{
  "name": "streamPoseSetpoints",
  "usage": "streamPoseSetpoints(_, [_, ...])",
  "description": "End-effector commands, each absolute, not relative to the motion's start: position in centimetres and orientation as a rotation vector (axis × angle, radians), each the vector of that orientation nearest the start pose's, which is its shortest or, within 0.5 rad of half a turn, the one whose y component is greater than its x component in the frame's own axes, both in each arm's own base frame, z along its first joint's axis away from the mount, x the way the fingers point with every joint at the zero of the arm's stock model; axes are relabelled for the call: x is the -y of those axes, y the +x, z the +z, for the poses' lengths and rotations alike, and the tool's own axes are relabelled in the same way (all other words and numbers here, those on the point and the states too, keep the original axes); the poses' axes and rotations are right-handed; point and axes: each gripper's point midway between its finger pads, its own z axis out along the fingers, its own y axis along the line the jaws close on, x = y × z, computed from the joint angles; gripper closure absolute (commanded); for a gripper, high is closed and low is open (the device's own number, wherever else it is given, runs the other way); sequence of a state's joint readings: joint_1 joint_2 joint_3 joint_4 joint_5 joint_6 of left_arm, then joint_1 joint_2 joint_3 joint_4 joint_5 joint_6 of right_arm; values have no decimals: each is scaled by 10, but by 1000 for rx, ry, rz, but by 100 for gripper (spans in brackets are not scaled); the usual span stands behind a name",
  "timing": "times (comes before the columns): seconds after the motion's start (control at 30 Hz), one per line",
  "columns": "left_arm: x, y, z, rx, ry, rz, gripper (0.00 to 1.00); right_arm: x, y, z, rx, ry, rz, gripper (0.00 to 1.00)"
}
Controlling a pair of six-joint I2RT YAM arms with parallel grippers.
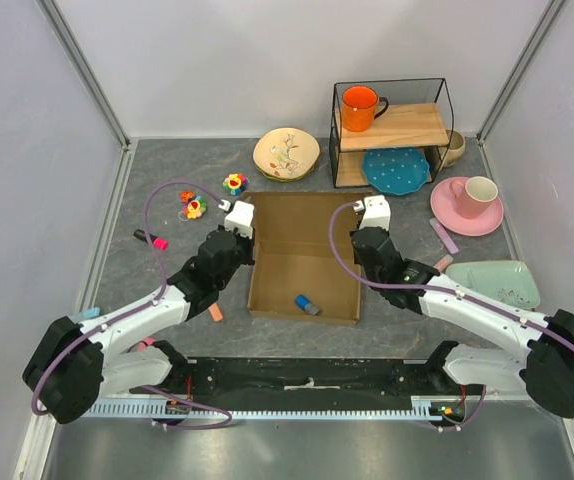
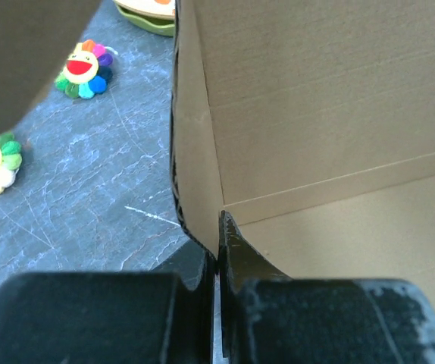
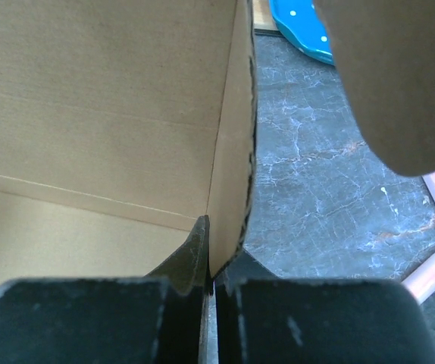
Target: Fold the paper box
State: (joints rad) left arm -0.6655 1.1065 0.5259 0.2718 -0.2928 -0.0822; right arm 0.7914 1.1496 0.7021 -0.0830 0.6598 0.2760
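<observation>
Plainly part-formed and open-topped on the grey tabletop (image 1: 407,215): paper box (image 1: 302,250), brown and unprinted, floor lying flat, side walls raised, wire-framed shelf (image 1: 392,125) just behind it. Looks light, fairly stiff across the panels but weak along the creases. Likely to spring back if released and to buckle if pinched mid-panel. Best taken at a wall's top edge close to a corner crease, thin cardboard between the fingers. Left hand (image 2: 217,227) closed tight on the box's left wall, one finger inside and one outside, toward the far corner. Right hand (image 3: 206,227) clamped the same way on the box's right wall, opposite. Worth minding a small blue item (image 1: 308,304) lying loose inside the box, toward its near edge. Could foul any flap folding inward. Folding judged unfinished, with nothing yet closed over the top.
</observation>
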Motion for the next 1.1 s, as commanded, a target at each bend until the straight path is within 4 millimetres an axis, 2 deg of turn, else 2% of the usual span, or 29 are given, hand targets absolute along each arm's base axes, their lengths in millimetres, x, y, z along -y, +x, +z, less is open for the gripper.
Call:
streamPoseSetpoints(0.0, [184,326,183,-1743,161,-199,98,-173,299,163,-1963,-106,-15,100])
streamPoseSetpoints(0.5, [180,318,172,-1751,-98,-96,96,-168,296,153,-1940,5,-105,100])
streamPoseSetpoints(0.77, [191,307,169,-1735,-183,-146,96,-168,297,145,-1919,75,-84,100])
streamPoseSetpoints(1.07, [197,291,153,-1703,-214,-223,93,-164,289,131,-1898,145,-40,100])
